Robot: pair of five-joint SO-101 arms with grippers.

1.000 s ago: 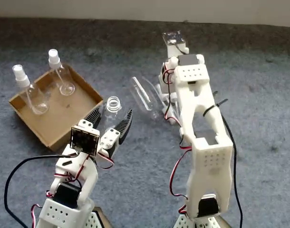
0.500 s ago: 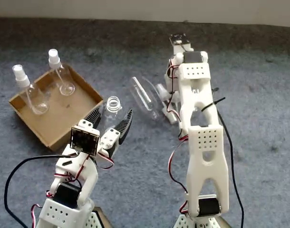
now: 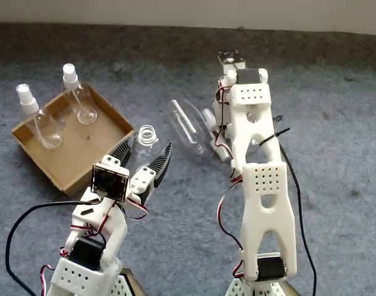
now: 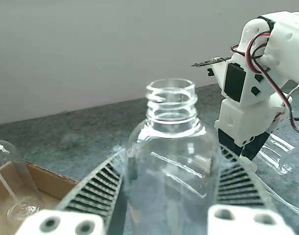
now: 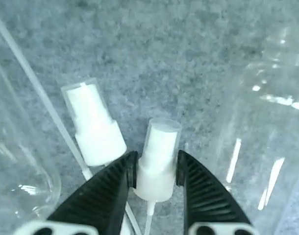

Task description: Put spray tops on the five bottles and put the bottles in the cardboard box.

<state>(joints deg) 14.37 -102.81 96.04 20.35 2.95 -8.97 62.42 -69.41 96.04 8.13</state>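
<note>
My left arm (image 3: pixel 102 223) and right arm (image 3: pixel 265 197) are white printed shells fitted over black servo blocks. The right arm's flat plates carry grids of small round holes. Red, white and black wires (image 3: pixel 222 225) loop between my joints, and one thicker black cable (image 3: pixel 10 240) leaves the left base. My left gripper (image 3: pixel 148 148) and right gripper (image 5: pixel 157 164) have black fingers (ribbed on the inner faces) on white mounts with round screw holes.

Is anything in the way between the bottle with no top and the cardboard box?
Only the left gripper's left finger. The open bottle, between the left gripper's fingers, is held up just off the cardboard box's corner with the left finger between. The two capped bottles stand at the box's far side.
</note>
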